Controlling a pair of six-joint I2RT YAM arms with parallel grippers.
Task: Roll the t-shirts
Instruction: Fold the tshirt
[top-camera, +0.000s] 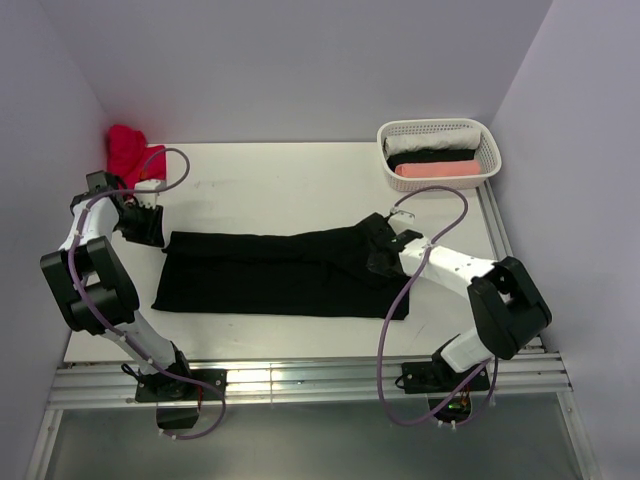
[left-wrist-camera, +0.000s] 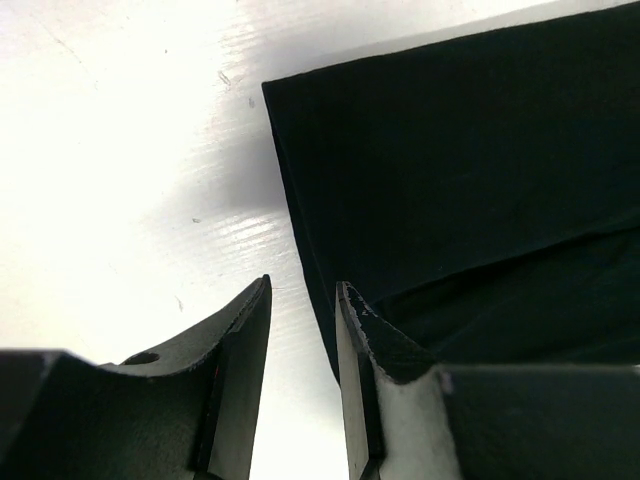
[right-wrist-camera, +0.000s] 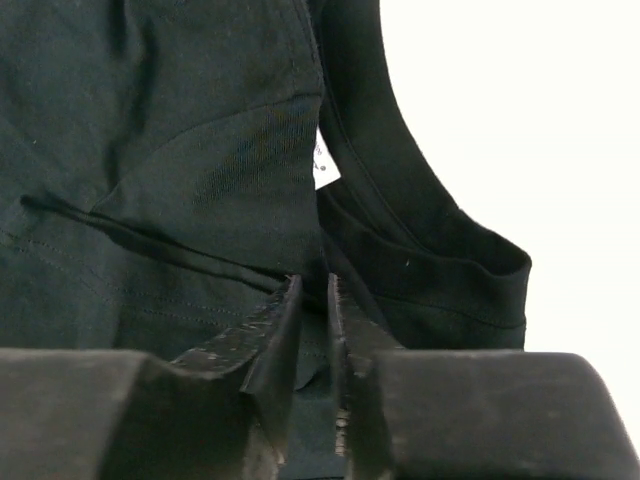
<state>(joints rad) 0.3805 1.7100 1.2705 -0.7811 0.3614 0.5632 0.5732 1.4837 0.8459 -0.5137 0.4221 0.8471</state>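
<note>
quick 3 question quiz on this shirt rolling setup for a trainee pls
1. True or false: the black t-shirt on the table is already rolled up.
2. What lies in the white basket at the far right corner? A: rolled cloths. B: bottles. C: tools.
3. Which gripper is at the collar end of the shirt, near the white tag?

Key
1. False: it lies flat as a long folded strip.
2. A.
3. The right gripper.
</note>
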